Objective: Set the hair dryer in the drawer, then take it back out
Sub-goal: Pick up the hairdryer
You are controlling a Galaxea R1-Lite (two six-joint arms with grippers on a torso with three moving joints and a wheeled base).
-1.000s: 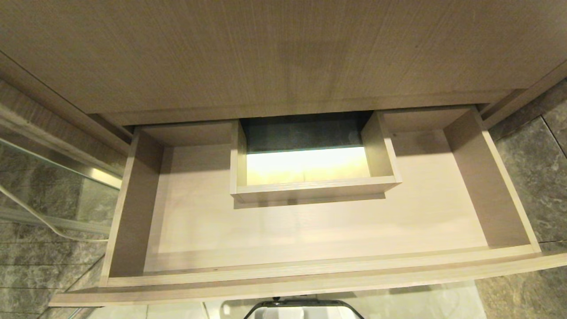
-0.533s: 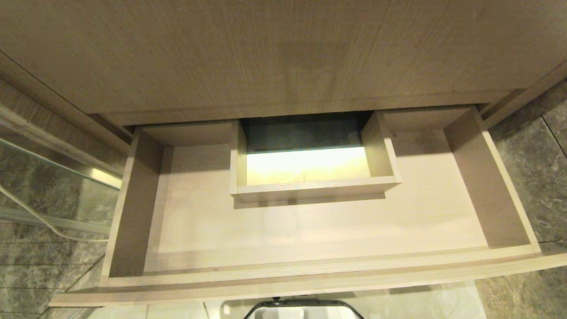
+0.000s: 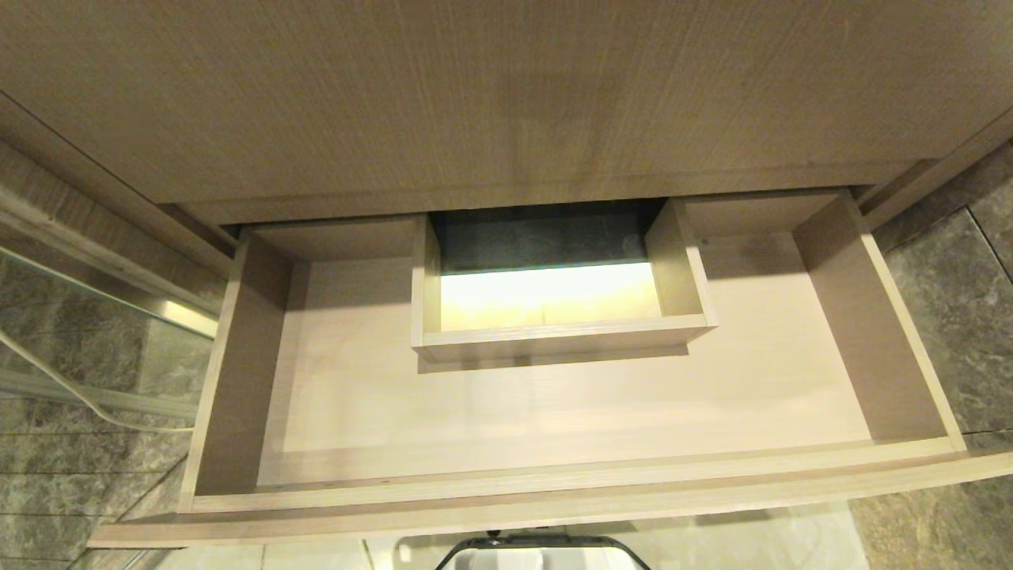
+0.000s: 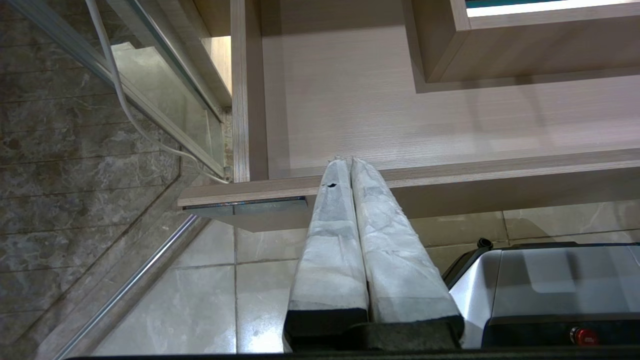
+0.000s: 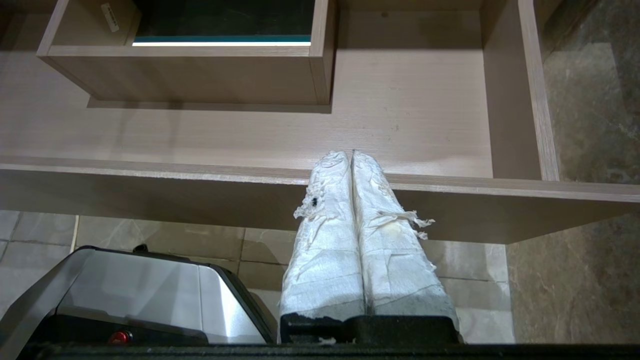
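The drawer [image 3: 546,507] stands pulled out in the head view, its pale floor [image 3: 554,412] bare around a boxed cut-out [image 3: 562,336]. The hair dryer is out of view in every frame. Neither arm shows in the head view. My left gripper [image 4: 346,160] is shut with nothing in it, parked just before the drawer's front edge [image 4: 500,172] near its left end. My right gripper [image 5: 349,152] is likewise shut and holds nothing, before the front edge [image 5: 150,167] towards the right end.
A wood-grain panel [image 3: 491,87] overhangs the drawer's back. Dark stone tiles [image 3: 957,317] flank the right side; a glass panel [image 3: 79,340] and a white cable [image 3: 55,384] lie at the left. My silver base [image 5: 130,290] sits on the pale floor tiles [image 4: 190,290] below.
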